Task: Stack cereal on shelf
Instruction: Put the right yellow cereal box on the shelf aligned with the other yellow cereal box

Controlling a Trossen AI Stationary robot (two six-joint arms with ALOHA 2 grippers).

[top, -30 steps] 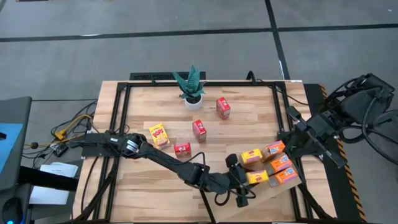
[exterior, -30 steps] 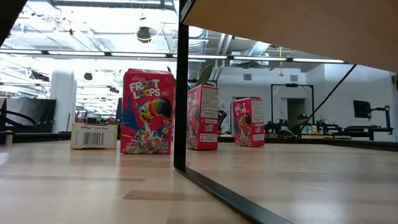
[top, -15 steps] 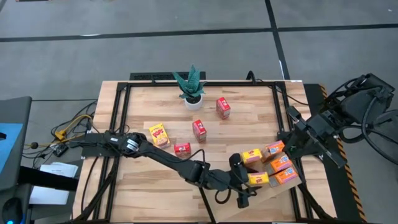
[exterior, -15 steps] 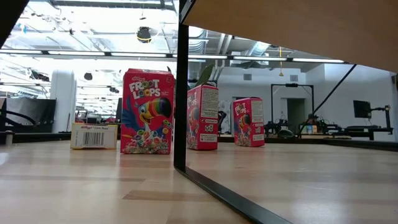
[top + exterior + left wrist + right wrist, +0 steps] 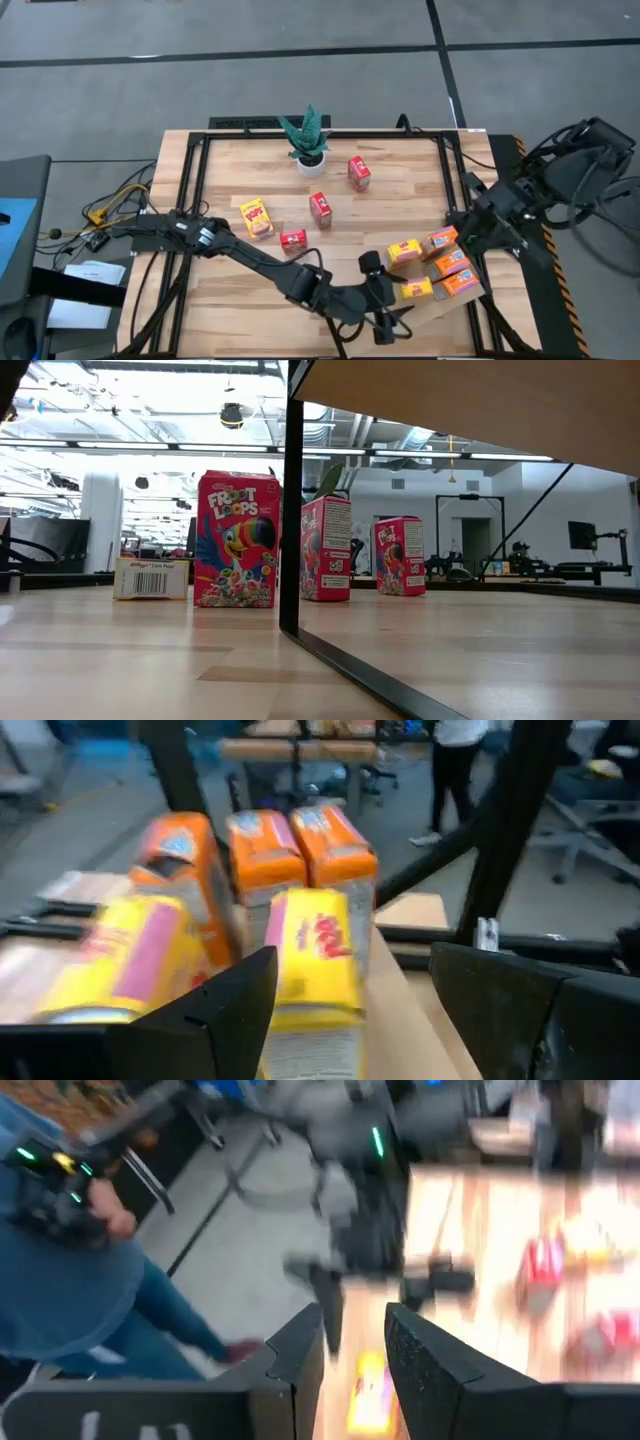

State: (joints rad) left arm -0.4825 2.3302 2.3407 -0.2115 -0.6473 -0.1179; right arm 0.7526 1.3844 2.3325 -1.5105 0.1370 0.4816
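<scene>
Left hand [image 5: 350, 1010] stood open, empty, yellow cereal box [image 5: 315, 960] upright just ahead between fingers, on shelf [image 5: 440, 305] beside orange boxes [image 5: 300, 845]. Right hand [image 5: 352, 1345] slightly open, empty. You'd find box light, crushable; pinch broad faces gently.

In the low view the front of the nearest red cereal box [image 5: 237, 538] reads "FROOT LOOPS". A flat pale box [image 5: 151, 577] just beside it carries a barcode under small print too fine to read.
</scene>
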